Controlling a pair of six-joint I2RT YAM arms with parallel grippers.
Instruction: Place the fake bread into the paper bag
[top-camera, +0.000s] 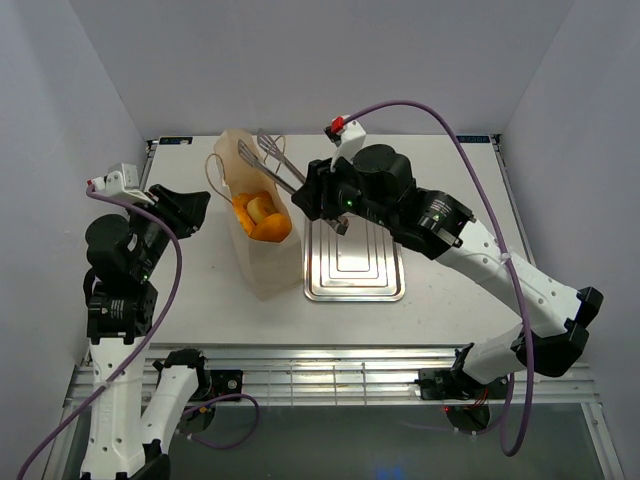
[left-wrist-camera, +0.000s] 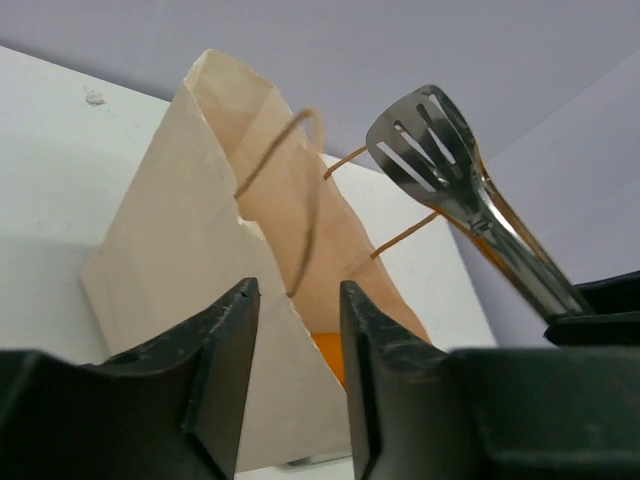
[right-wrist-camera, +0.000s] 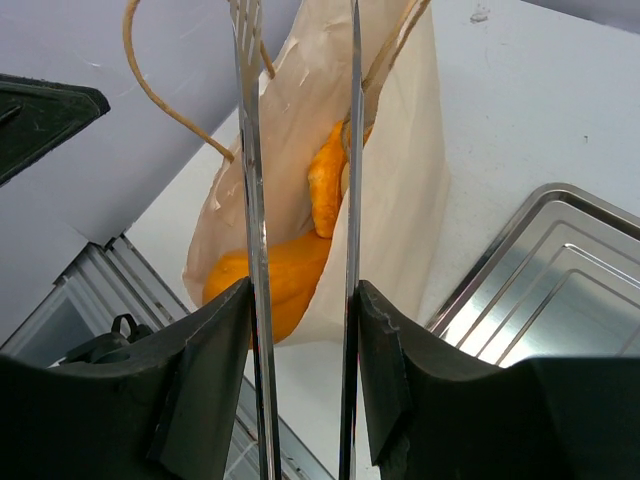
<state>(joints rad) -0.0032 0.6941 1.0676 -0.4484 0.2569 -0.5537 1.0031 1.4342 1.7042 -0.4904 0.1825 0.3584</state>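
At the left of the top view, the left gripper (top-camera: 190, 208) is hovering just beside the paper bag (top-camera: 268, 268), its jaws standing apart with nothing clamped between them. Its wrist view is showing the bag's flat side (left-wrist-camera: 180, 230) and the looped string handles (left-wrist-camera: 308, 185) through the gap between the black fingers (left-wrist-camera: 225, 370).

At centre, the bag is standing upright on the white table (top-camera: 200, 290) with its mouth open. The fake bread (top-camera: 262, 215) is lying inside it as a glossy orange heap, and how many pieces there are cannot be told.

The metal tongs (top-camera: 272, 157) are reaching over the bag's mouth from the right, their slotted tips carrying nothing.

Right of the bag, the right gripper (top-camera: 318, 192) is clamping the tongs; in its wrist view both thin steel arms (right-wrist-camera: 250, 200) are running up between the finger pads, with the bread (right-wrist-camera: 290, 270) showing beyond them.

The silver tray (top-camera: 355, 268) is sitting just right of the bag, below that gripper.
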